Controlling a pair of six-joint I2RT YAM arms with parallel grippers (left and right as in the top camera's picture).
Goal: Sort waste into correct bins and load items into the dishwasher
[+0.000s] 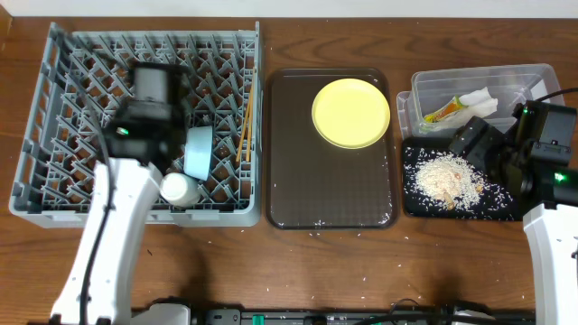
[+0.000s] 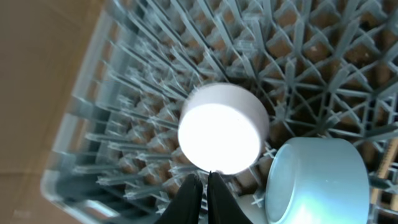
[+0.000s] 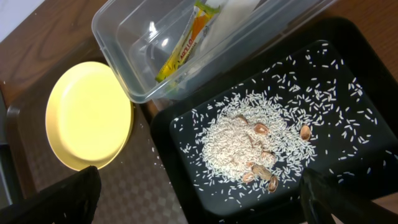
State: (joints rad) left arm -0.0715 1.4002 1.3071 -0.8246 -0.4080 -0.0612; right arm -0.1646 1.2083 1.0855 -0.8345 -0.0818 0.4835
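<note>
The grey dish rack (image 1: 54,135) holds a white bowl (image 1: 181,189), a light blue bowl (image 1: 200,150) and the chopsticks (image 1: 244,131). My left gripper (image 2: 203,180) is shut and empty just above the white bowl (image 2: 221,127), with the blue bowl (image 2: 317,180) beside it. The yellow plate (image 1: 351,112) lies on the brown tray (image 1: 330,194). The clear tub (image 1: 524,81) holds the sachet (image 1: 442,112) and paper wrapper (image 1: 479,101). The black tray (image 1: 420,206) holds rice and scraps (image 1: 444,177). My right gripper (image 3: 199,193) is open over the black tray (image 3: 348,74). The cup is in the rack.
Loose rice grains (image 1: 361,271) are scattered on the brown tray. The left arm (image 1: 117,235) crosses the rack's front edge. The right arm (image 1: 551,181) stands at the table's right edge.
</note>
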